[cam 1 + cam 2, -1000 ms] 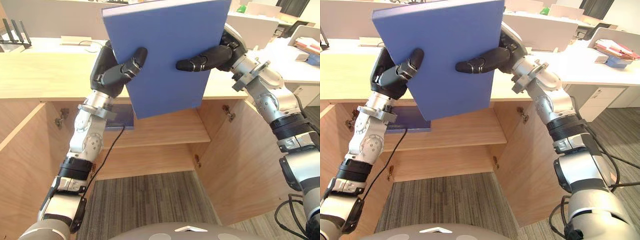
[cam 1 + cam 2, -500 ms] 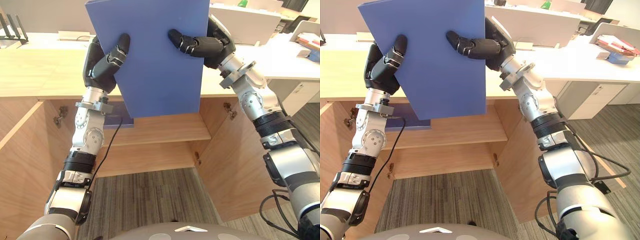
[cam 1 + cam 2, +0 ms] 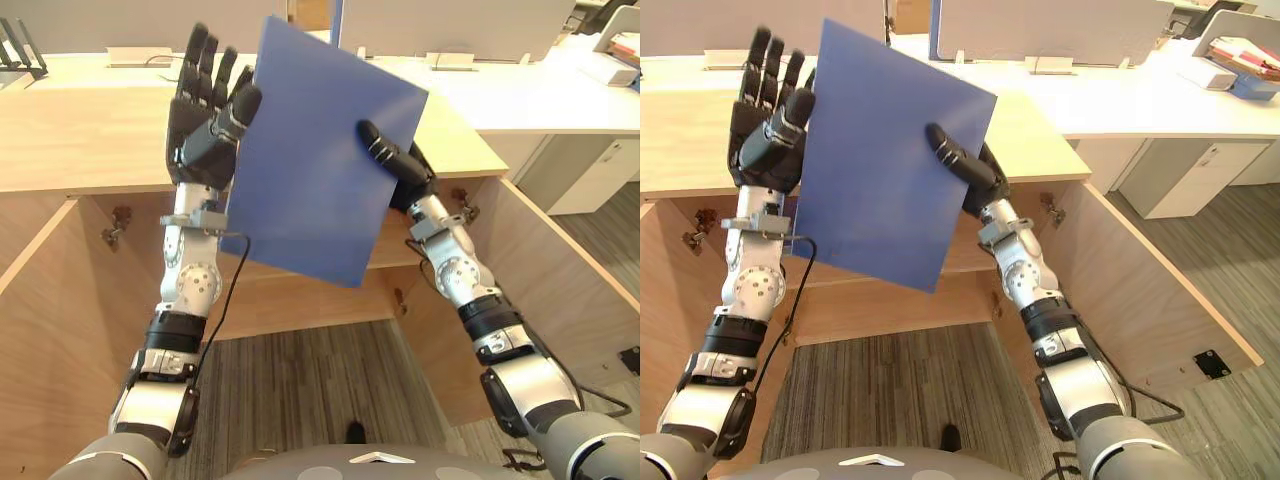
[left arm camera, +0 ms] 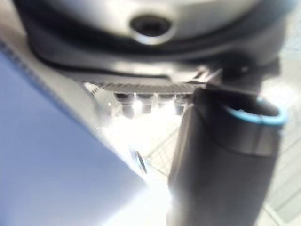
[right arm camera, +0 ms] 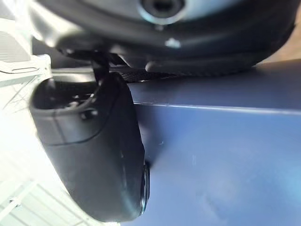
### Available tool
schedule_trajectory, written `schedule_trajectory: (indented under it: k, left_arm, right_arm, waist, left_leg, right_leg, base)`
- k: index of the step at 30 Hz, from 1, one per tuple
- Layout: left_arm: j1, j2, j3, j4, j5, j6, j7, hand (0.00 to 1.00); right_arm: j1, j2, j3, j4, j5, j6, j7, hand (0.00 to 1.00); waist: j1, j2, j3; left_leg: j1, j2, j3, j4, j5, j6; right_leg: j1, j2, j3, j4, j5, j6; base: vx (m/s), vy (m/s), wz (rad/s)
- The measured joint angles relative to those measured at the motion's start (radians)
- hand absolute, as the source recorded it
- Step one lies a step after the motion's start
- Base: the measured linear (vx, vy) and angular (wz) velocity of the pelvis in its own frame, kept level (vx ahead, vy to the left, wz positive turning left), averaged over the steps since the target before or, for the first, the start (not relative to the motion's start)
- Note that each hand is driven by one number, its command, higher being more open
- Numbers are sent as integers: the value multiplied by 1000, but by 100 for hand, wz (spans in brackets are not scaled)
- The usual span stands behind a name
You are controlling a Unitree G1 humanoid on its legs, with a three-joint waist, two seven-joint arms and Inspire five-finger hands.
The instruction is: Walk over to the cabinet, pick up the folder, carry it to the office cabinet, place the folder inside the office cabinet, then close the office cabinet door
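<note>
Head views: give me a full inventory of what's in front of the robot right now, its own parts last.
folders: two, blue, one held up tilted in front of the cabinet, one on the shelf inside it, mostly hidden
cabinet: one, light wood, straight ahead, both doors open
desk: one, white, behind the cabinet to the right
drawer unit: one, white, far right
carpet: grey, on the floor below
left hand: dark, fingers straight, at the folder's left edge
right hand: dark, pinching the folder's right edge
</note>
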Motion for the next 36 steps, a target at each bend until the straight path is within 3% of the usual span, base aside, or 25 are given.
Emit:
schedule_trajectory:
  k: [8,11,12,16,19,26,29,33,36]
  left_arm:
    - [401,-28,76,-11,147,119,58,100]
    - [511,-88,171,0,197,142,74,100]
    - [549,-120,261,55,206,142,105,100]
    - [639,-148,437,246,228,147,178,100]
    - [704,-178,481,315,226,161,195,100]
    - [724,-218,482,431,221,183,186,100]
    - [705,-218,491,560,221,190,177,100]
    - [704,-222,491,669,222,212,160,100]
    - [700,-226,497,751,224,229,160,100]
  right_arm:
    - [266,-13,27,-141,-113,53,0,0]
    - [372,-42,-1,-194,-159,85,13,0]
    - [419,-45,-36,-212,-159,88,38,0]
    - [489,-86,-139,-199,-239,89,49,0]
    - [495,-128,-171,-133,-274,92,43,0]
    - [493,-121,-158,-54,-311,114,40,0]
    - [493,-105,-146,32,-366,116,33,0]
    - [493,-52,-155,170,-403,116,-30,0]
    - [492,50,-210,308,-403,116,-118,0]
  waist:
    - [10,3,6]
    - [24,4,7]
    - [25,7,7]
    - [25,11,9]
    - [28,16,9]
    - [33,28,8]
    - [31,28,6]
    - [31,29,5]
    - [34,31,6]
  left_leg:
    - [-1,-1,-2,0,-3,3]
    - [-16,1,-2,2,-8,6]
    - [-23,-1,-2,3,-9,7]
    - [-24,-8,-9,-2,-7,7]
    - [-24,-15,-30,-16,1,11]
    - [-21,-41,-57,-40,23,25]
    - [-16,-49,-60,-49,31,29]
    - [-14,-53,-63,-49,34,31]
    - [-3,-55,-67,-56,39,30]
  right_leg:
    - [0,-1,4,-1,0,1]
    - [-13,-6,9,-5,-3,4]
    - [-21,-6,10,-5,-3,6]
    - [-24,-6,1,-5,-8,12]
    - [-24,-13,-22,-5,-9,15]
    - [-21,-37,-45,-5,-10,18]
    - [-19,-44,-45,-5,-9,20]
    - [-16,-49,-46,-5,-8,23]
    - [-5,-50,-50,-5,-8,23]
  base:
    - [-30,7,0]
    - [-56,8,-1]
    - [-50,4,-2]
    - [-10,3,3]
    - [-2,7,16]
    - [-47,25,16]
    - [-58,7,2]
    - [-53,1,2]
    - [-41,-9,3]
